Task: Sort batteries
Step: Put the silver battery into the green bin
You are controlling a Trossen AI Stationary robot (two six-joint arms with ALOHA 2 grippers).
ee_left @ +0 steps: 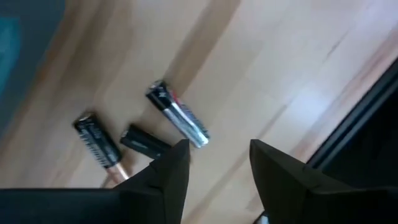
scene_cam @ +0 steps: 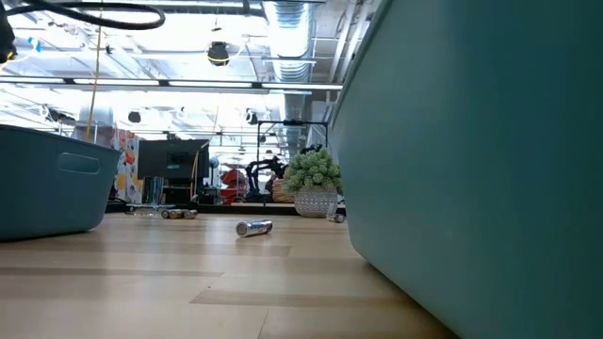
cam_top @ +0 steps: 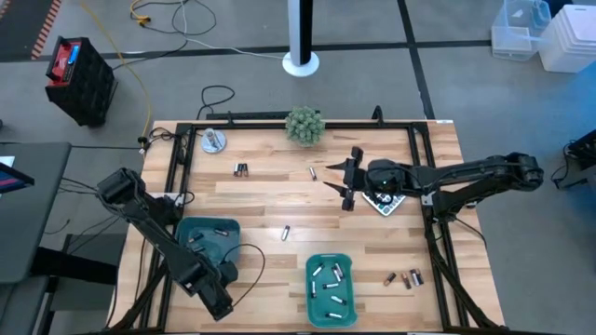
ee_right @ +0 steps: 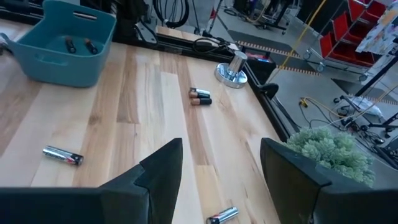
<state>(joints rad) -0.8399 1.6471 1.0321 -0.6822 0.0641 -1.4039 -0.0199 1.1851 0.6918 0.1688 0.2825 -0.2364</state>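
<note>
Trays [cam_top: 191, 228]: left holds dark batteries [cam_top: 222, 229] | right tray [cam_top: 346, 296]: silvery cells [cam_top: 333, 275]

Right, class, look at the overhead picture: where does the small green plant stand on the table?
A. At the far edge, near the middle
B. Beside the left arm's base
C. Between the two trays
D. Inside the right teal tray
A: in the high view the green plant stands at the table's far edge, near the middle, well away from both teal trays.

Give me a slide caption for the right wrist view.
Open right gripper above the wooden table, loose batteries ahead, teal tray beyond.
</note>
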